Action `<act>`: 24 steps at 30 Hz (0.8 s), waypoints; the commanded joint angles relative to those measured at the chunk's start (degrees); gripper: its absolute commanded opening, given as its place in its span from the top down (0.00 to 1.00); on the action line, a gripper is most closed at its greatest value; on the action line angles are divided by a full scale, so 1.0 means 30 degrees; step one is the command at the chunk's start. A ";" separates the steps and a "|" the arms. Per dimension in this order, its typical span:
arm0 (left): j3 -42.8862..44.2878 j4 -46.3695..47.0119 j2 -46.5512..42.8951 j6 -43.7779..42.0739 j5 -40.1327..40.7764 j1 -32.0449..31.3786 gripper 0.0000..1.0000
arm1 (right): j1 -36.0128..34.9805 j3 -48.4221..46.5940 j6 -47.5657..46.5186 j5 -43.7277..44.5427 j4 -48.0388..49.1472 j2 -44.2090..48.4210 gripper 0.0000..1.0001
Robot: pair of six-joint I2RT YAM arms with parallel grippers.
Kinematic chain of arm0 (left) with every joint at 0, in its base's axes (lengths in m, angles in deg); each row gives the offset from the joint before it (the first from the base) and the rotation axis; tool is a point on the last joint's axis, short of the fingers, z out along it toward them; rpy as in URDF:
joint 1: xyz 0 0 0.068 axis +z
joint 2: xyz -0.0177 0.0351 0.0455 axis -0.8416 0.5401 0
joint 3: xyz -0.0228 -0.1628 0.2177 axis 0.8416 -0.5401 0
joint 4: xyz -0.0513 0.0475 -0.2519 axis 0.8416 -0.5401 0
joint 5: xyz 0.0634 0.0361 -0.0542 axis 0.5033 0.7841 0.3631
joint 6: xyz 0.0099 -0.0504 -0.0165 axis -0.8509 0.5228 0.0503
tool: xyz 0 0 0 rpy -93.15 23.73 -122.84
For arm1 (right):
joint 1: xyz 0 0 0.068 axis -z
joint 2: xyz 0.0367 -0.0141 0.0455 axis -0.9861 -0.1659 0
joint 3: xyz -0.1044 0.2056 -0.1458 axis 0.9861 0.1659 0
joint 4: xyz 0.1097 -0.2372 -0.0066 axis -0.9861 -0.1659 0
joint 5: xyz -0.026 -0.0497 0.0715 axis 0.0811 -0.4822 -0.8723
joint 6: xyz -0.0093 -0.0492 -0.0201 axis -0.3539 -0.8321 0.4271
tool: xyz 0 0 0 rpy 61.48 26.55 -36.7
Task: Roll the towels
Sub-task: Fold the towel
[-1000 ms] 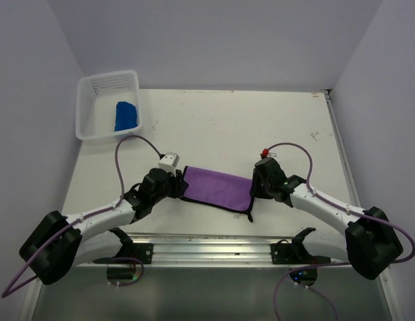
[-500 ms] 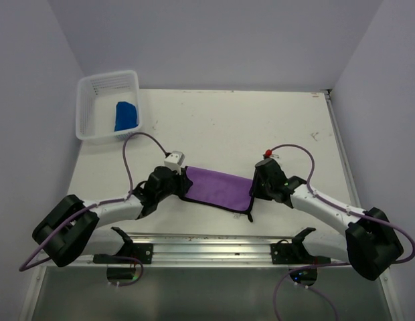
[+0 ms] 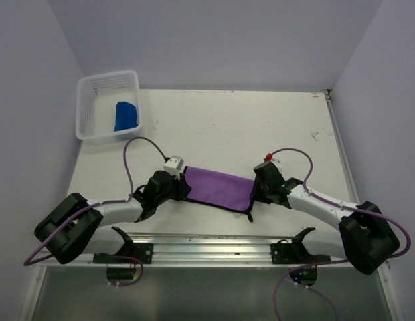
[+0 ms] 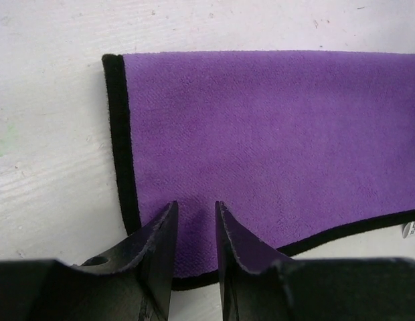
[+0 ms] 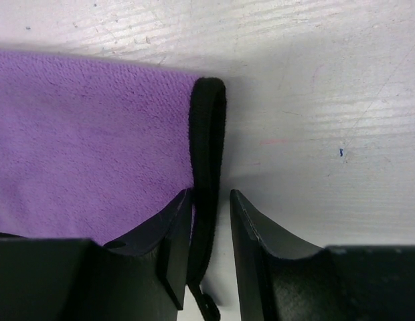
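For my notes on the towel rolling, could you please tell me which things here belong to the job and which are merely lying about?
Job: purple towel, spread flat.
Lying about: white mesh basket, holding the blue towel; table, only the work surface.

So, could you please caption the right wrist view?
Right gripper astride the black hem of the purple towel.
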 commanded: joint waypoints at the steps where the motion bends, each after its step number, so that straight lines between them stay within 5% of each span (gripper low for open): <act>1: -0.0215 0.1389 0.0347 0.0279 -0.0001 -0.0050 0.67 | -0.0056 0.0155 0.0568 0.0322 0.0972 -0.0434 0.67; 7: -0.0420 0.1683 0.0817 0.0455 -0.0118 -0.0050 0.67 | -0.0056 0.0009 0.0598 0.0204 0.1471 -0.1400 0.69; 19: -0.0684 0.1361 -0.0002 0.0484 -0.0205 -0.0050 0.67 | -0.0085 -0.0662 0.0131 0.1052 -0.0342 -0.0700 1.00; 24: -0.1181 0.1185 -0.0793 0.1040 -0.0323 -0.0254 0.67 | 0.0382 -0.1688 -0.1157 0.0938 -0.2158 0.0004 1.00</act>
